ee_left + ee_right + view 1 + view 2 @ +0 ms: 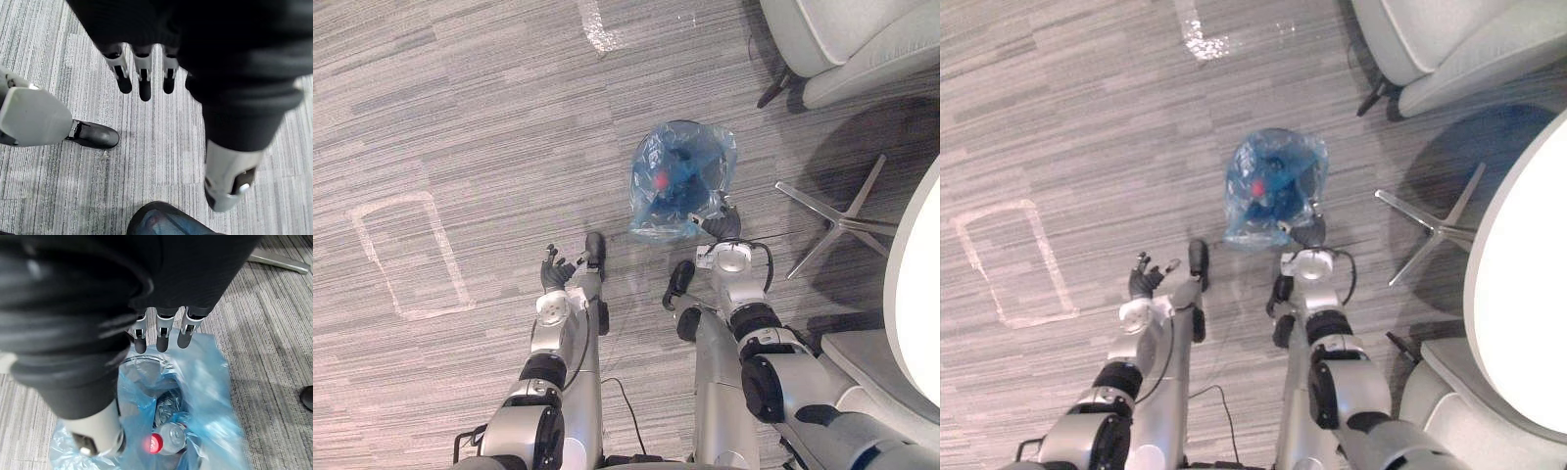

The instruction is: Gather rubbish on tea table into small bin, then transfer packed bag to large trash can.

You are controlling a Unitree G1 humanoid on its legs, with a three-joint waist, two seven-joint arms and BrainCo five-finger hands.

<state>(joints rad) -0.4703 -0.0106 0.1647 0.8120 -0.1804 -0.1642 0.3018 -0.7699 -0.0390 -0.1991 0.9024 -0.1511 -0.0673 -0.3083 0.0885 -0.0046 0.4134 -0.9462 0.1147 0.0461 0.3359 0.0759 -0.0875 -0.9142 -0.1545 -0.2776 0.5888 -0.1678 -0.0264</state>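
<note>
I judged the gathering done: the blue-bagged small bin (680, 181) stood on the floor (460, 117) with a red-capped bottle (166, 439) inside. My right hand (157, 335) hovered over its rim, fingers straight and empty. My left hand (553, 269) hung beside it, loose-fingered. Lifting and transfer remained.

Grey striped carpet (460, 117) covers the floor, marked with a white tape rectangle (450, 255) at the left and a short tape strip (595, 24) farther off. A pale grey armchair (862, 39) stands at the far right on dark legs. Nearer, a white round table (1528, 274) sits on a metal star base (842, 223), a soft shadow beneath, with a second grey seat (881, 367) just beside it.
</note>
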